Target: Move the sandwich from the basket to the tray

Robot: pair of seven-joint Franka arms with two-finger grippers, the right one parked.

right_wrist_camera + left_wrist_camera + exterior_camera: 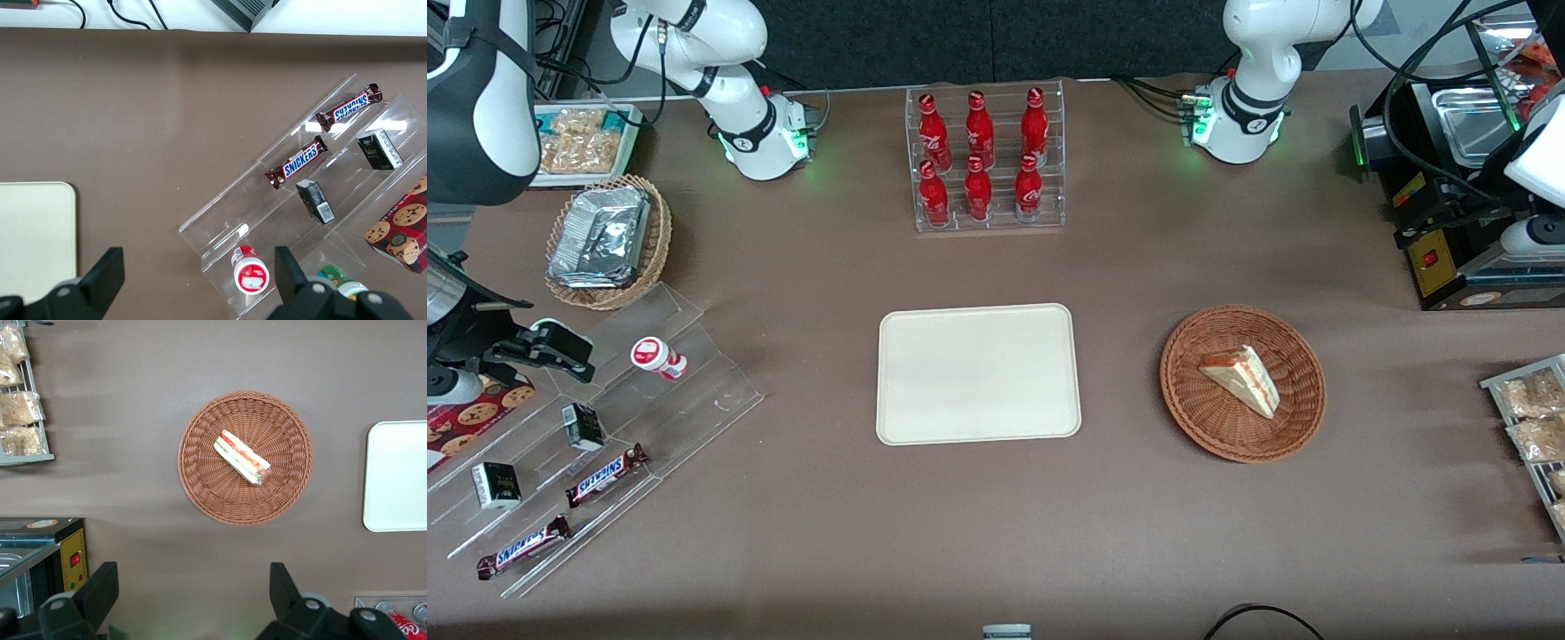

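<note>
The sandwich (1243, 379), a white bread wedge with red and green filling, lies in the round reddish-brown basket (1200, 418). In the left wrist view the sandwich (242, 458) lies near the middle of the basket (200, 487). The cream tray (978, 373) lies flat beside the basket, toward the parked arm's end, with nothing on it; its edge shows in the left wrist view (397, 477). My left gripper (1427, 222) hangs high over the working arm's end of the table, well apart from the basket. In the left wrist view the gripper (192, 590) is open and holds nothing.
A clear rack of red bottles (985, 160) stands farther from the front camera than the tray. A black oven (1449, 258) and a rack of snack bags (1534, 418) sit at the working arm's end. A clear stepped shelf with Snickers bars (605, 476) and a tan basket (609, 240) lie toward the parked arm's end.
</note>
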